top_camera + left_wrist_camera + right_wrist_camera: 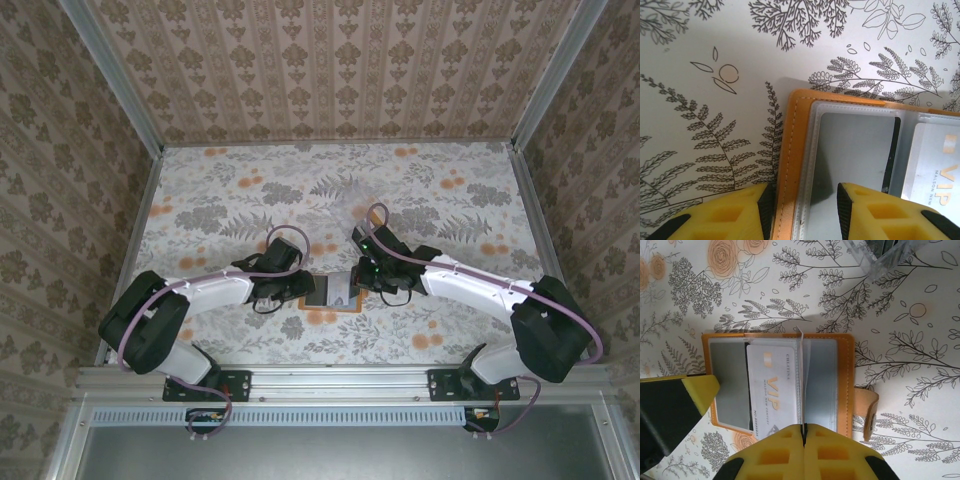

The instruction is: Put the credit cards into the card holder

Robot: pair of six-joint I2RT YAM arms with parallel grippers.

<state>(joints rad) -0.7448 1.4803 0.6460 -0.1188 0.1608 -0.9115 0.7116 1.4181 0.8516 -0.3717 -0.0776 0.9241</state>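
**Card holder [842,385] lies open**

The left hand [801,202] has its fingers apart, straddling the holder's orange edge on the surface [715,150]. The right hand [803,432] is clamped on one upright clear sleeve [802,375], with a white card [772,390] lying just beside its fingertips.

Left gripper [804,200]: yellow padded jaws apart, straddling the stitched left edge of the flat orange open card holder [789,150]. Left finger sits over the fern-print tablecloth [715,125], right finger over a clear-sleeved grey plastic card [855,145]. A white "VIP" card [940,170] lies to its right.
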